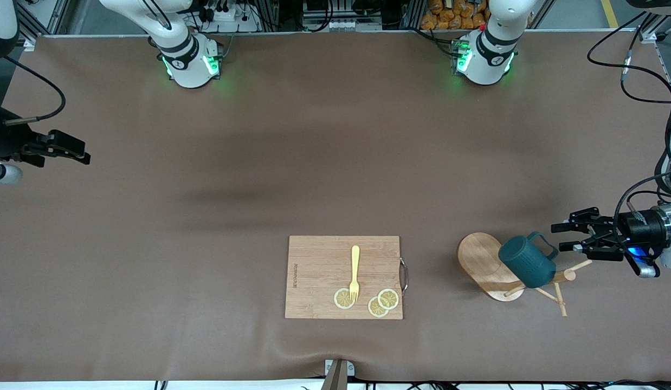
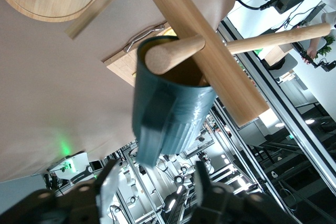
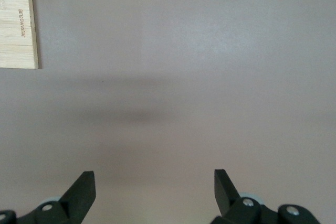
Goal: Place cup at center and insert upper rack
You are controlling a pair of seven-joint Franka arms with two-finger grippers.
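The dark teal cup hangs tilted on the upper rack, a light wooden mug tree with an oval base, toward the left arm's end of the table. In the left wrist view a peg end sticks into the mouth of the cup, beside the rack's post. My left gripper is open just off the cup's handle, holding nothing; its fingers stand apart on either side of the handle line. My right gripper waits open over bare table at the right arm's end.
A bamboo cutting board lies near the table's middle, close to the front camera. It carries a yellow fork and lemon slices. The board's corner shows in the right wrist view.
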